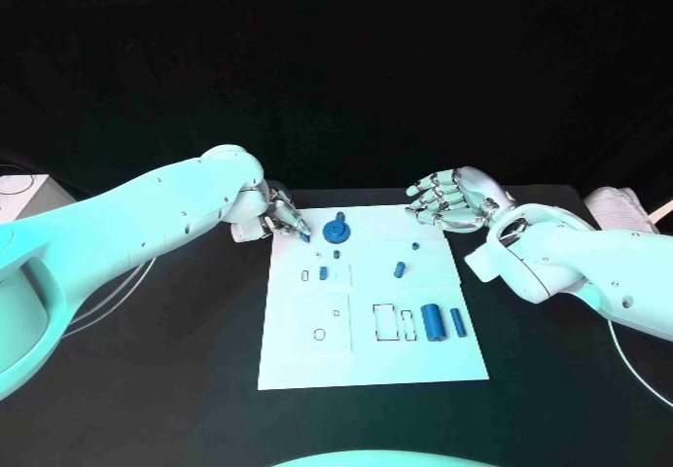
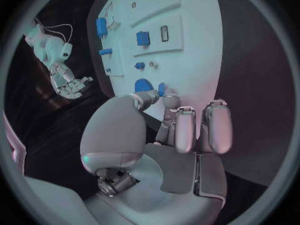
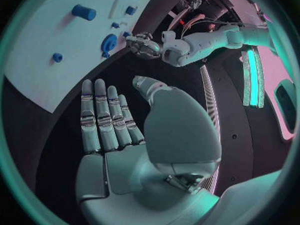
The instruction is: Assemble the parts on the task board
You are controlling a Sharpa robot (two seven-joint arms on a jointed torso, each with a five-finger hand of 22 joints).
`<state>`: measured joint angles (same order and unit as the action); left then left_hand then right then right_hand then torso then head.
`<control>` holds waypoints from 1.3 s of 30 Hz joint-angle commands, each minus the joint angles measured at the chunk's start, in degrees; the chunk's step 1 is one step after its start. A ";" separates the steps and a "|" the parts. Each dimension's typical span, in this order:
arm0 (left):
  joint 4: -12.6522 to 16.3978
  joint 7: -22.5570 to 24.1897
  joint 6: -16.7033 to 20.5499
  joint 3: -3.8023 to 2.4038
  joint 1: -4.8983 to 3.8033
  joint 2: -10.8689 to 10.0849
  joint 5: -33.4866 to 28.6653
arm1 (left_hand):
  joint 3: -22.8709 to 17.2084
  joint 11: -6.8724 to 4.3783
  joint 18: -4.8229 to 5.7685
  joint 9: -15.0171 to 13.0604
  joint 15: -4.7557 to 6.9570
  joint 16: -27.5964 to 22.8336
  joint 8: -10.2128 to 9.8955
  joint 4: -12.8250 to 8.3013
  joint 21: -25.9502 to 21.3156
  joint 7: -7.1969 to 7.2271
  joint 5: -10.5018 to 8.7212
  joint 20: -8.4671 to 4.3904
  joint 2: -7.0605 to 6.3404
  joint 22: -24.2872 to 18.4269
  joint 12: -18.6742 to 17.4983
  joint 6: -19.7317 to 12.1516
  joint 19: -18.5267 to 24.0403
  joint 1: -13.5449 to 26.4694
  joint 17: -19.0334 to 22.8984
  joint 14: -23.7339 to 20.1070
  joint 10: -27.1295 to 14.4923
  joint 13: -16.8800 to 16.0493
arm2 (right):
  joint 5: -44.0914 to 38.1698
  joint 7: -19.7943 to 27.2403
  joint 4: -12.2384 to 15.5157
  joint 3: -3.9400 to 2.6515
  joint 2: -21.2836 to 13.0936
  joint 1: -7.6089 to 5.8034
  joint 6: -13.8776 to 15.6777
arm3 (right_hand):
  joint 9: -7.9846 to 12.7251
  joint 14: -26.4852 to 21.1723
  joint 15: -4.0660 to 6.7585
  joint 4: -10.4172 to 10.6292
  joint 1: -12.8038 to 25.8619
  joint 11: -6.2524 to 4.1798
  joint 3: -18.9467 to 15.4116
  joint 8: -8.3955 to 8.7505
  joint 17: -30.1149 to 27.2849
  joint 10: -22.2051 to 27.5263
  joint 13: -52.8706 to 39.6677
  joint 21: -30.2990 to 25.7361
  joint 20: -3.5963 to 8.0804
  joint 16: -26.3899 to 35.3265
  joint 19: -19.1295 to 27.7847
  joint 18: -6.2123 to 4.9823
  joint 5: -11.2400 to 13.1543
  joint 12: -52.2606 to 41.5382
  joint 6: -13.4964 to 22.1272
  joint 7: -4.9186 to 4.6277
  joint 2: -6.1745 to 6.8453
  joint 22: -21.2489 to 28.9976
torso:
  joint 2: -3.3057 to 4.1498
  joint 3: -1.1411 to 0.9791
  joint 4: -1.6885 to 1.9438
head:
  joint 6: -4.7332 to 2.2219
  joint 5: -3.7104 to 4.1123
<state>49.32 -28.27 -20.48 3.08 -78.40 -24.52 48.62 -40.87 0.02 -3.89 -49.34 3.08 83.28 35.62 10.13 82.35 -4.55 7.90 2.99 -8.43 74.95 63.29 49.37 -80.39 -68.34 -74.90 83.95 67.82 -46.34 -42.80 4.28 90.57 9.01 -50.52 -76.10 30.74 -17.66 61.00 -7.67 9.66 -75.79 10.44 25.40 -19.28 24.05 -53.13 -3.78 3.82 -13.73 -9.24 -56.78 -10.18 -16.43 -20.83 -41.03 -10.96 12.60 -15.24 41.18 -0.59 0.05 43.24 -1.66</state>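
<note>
1. The black table point(image 1: 168, 370) carries everything; both white arms reach over it toward the far end of the task board point(image 1: 371, 360).
2. The task board is a white plate lying between the two hands, its far corners closest to them and most of its length stretching back toward the robot's body.
3. The left arm point(image 1: 126, 233) comes in low across the table, and the left hand point(image 1: 281, 216) sits at the board's far corner on its own side, fingers curled down over the board edge.
4. The left wrist view shows the left hand's thumb and a fingertip point(image 2: 170, 101) closed on a small blue part point(image 2: 161, 89), so this hand pinches that piece.
5. The right hand point(image 1: 451, 202) hovers just past the board's opposite far corner, apart from every part; its fingers point(image 3: 103, 115) are stretched straight and side by side with the palm bare, holding nothing.
6. A round blue disc point(image 1: 336, 232) lies on the board just beside the left hand's fingertips, toward the right hand.
7. Two blue cylinders point(image 1: 432, 318) lie side by side far from both hands, at the board's near half on the right arm's side.
8. Smaller blue parts point(image 1: 400, 269) sit mid-board, between the disc and the cylinders.
</note>
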 commanded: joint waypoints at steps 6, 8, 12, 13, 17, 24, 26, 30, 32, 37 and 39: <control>4.67 0.85 3.98 -0.12 -0.07 -2.70 -4.79 | -9.32 -0.36 0.91 -0.91 0.60 0.92 0.75 -9.95 0.89 0.55 5.36 -0.19 -1.04 3.44 1.27 1.23 -1.19 2.01 -6.21 3.42 1.99 -1.44 | -0.21 0.34 -0.21 -0.01 -0.09 0.00 -0.65 | 0.08 -0.12 0.20 -0.41 -0.37 0.07 0.01 -0.16 -0.10 0.03 0.06 -0.06 -0.01 0.40 0.31 -0.30 -0.26 -0.36 -0.07 -3.45 -0.37 0.10 | -0.11 0.04 0.12 | 0.02 -0.14; 6.13 0.83 4.65 -0.13 -0.08 -3.65 -5.44 | -9.42 -0.46 0.99 -0.99 0.71 0.99 0.76 -10.23 1.09 0.66 6.29 -0.29 -1.24 3.78 1.56 1.51 -1.44 2.28 -6.32 3.49 2.47 -1.90 | -0.21 0.34 -0.25 -0.01 -0.11 0.00 -0.64 | 0.08 -0.12 0.20 -0.41 -0.37 0.07 0.01 -0.16 -0.10 0.03 0.06 -0.06 -0.01 0.40 0.31 -0.30 -0.26 -0.36 -0.07 -3.45 -0.37 0.10 | -0.13 0.02 0.11 | 0.01 -0.25; 9.94 0.75 6.13 -0.15 -0.11 -5.98 -5.91 | -9.49 -0.69 1.13 -1.15 0.91 1.03 0.78 -10.70 1.43 0.88 8.57 -0.48 -1.75 4.36 2.13 2.11 -1.89 2.87 -6.38 3.54 3.40 -2.81 | -0.21 0.32 -0.29 -0.01 -0.19 0.00 -0.60 | 0.09 -0.11 0.19 -0.39 -0.33 0.07 0.01 -0.16 -0.11 0.03 0.06 -0.06 -0.01 0.40 0.30 -0.30 -0.27 -0.37 -0.07 -3.46 -0.38 0.14 | -0.26 0.00 0.20 | 0.16 -0.18; 10.88 0.77 6.52 -0.15 -0.11 -6.52 -5.77 | -9.49 -0.69 1.14 -1.15 0.91 1.03 0.78 -10.72 1.44 0.88 8.61 -0.49 -1.76 4.38 2.14 2.12 -1.90 2.88 -6.38 3.54 3.42 -2.83 | -0.21 0.32 -0.30 -0.01 -0.21 0.00 -0.60 | 0.09 -0.11 0.19 -0.38 -0.32 0.08 0.00 -0.16 -0.12 0.03 0.06 -0.06 -0.01 0.41 0.30 -0.30 -0.28 -0.37 -0.07 -3.46 -0.39 0.16 | -0.22 -0.02 0.21 | 0.14 -0.17; 15.20 1.06 8.74 -0.13 -0.10 -8.93 -4.45 | -9.49 -0.80 1.22 -1.21 1.00 1.05 0.80 -10.92 1.64 0.98 9.41 -0.57 -1.98 4.72 2.51 2.39 -2.16 3.03 -6.42 3.56 3.91 -3.40 | -0.19 0.32 -0.29 -0.01 -0.32 0.01 -0.57 | 0.10 -0.11 0.19 -0.34 -0.27 0.08 0.00 -0.16 -0.12 0.03 0.06 -0.05 -0.01 0.41 0.30 -0.30 -0.29 -0.38 -0.08 -3.47 -0.41 0.18 | -0.21 0.05 0.35 | 0.17 -0.25; 20.87 1.14 12.31 0.42 0.01 -11.95 -1.68 | -9.52 -0.92 1.35 -1.27 1.10 1.07 0.83 -11.09 1.95 1.11 10.16 -0.66 -2.22 5.24 2.98 2.73 -2.54 3.18 -6.46 3.58 4.49 -4.13 | -0.16 0.32 -0.27 0.00 -0.48 0.01 -0.54 | 0.10 -0.11 0.18 -0.31 -0.22 0.08 -0.01 -0.16 -0.13 0.03 0.06 -0.05 -0.01 0.41 0.30 -0.30 -0.30 -0.38 -0.08 -3.48 -0.44 0.21 | -0.18 0.00 0.23 | 0.29 -0.57; 22.49 1.14 13.72 0.75 0.12 -12.79 -0.23 | -9.52 -0.94 1.36 -1.28 1.12 1.07 0.84 -11.12 1.98 1.13 10.26 -0.67 -2.27 5.29 3.06 2.79 -2.58 3.20 -6.46 3.59 4.59 -4.24 | -0.15 0.32 -0.26 0.00 -0.53 0.01 -0.52 | 0.10 -0.11 0.18 -0.31 -0.22 0.08 -0.01 -0.16 -0.13 0.03 0.06 -0.05 -0.01 0.41 0.30 -0.30 -0.30 -0.38 -0.08 -3.48 -0.44 0.21 | -0.21 0.00 0.26 | 0.35 -0.62; 25.43 0.96 16.55 1.38 0.55 -14.17 2.76 | -9.62 -1.05 1.41 -1.29 1.22 3.88 0.79 -11.17 2.12 1.24 10.56 -0.77 -2.36 5.50 3.14 3.05 -2.75 3.38 -10.64 4.84 4.89 -4.41 | -0.15 0.31 -0.21 0.00 -0.60 0.01 -0.49 | 0.10 -0.11 0.18 -0.31 -0.22 0.08 -0.01 -0.16 -0.13 0.03 0.06 -0.05 -0.01 0.41 0.30 -0.30 -0.30 -0.38 -0.08 -3.48 -0.44 0.21 | -0.20 -0.06 0.26 | 0.27 -0.66; 26.61 0.78 17.72 1.65 0.85 -14.67 4.23 | -9.64 -1.06 1.46 -1.29 1.23 3.89 0.78 -11.19 2.22 1.25 10.58 -0.78 -2.38 5.68 3.17 3.09 -2.88 3.38 -10.65 4.84 4.93 -4.45 | -0.14 0.31 -0.20 0.00 -0.63 0.01 -0.47 | 0.10 -0.11 0.18 -0.31 -0.22 0.08 -0.01 -0.16 -0.13 0.03 0.06 -0.05 -0.01 0.41 0.30 -0.30 -0.30 -0.38 -0.08 -3.48 -0.44 0.21 | -0.20 -0.02 0.29 | 0.35 -0.60; 28.26 0.04 19.14 2.18 1.63 -15.32 6.92 | -9.72 -1.12 1.51 -1.30 1.27 3.95 0.79 -11.28 2.35 1.31 10.66 -0.82 -2.46 5.90 3.36 3.24 -3.05 3.38 -10.71 4.86 5.18 -4.75 | -0.13 0.32 -0.19 0.00 -0.66 0.01 -0.47 | 0.10 -0.11 0.18 -0.31 -0.22 0.08 -0.01 -0.16 -0.13 0.03 0.06 -0.05 -0.01 0.41 0.30 -0.30 -0.30 -0.38 -0.08 -3.48 -0.44 0.21 | -0.20 0.00 0.20 | 0.54 -0.87; 28.63 -0.32 19.29 2.36 1.92 -15.43 7.54 | -9.72 -1.12 1.51 -1.30 1.27 3.95 0.79 -11.28 2.35 1.31 10.66 -0.82 -2.46 5.90 3.36 3.24 -3.05 3.38 -10.71 4.86 5.18 -4.75 | -0.13 0.33 -0.19 0.00 -0.68 0.02 -0.47 | 0.10 -0.11 0.18 -0.31 -0.22 0.08 -0.01 -0.16 -0.13 0.03 0.06 -0.05 -0.01 0.41 0.30 -0.30 -0.30 -0.38 -0.08 -3.48 -0.44 0.21 | -0.17 0.01 0.18 | 0.65 -0.79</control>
<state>77.59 -28.12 -3.63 5.46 -76.56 -39.93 52.89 -40.34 -1.04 -3.01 -50.54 3.88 86.97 36.23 9.52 84.50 -3.26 18.39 2.16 -11.20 74.93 66.52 52.35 -83.24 -65.08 -74.90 83.93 72.72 -51.05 -42.78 4.26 90.30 9.02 -51.17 -76.10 30.74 -17.62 61.00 -7.67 9.65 -75.79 10.44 25.40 -19.28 24.01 -53.13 -3.79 3.82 -13.73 -9.02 -56.78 -10.17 -16.42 -20.83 -41.03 -10.96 12.60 -15.08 40.97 -0.60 0.30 43.79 -2.44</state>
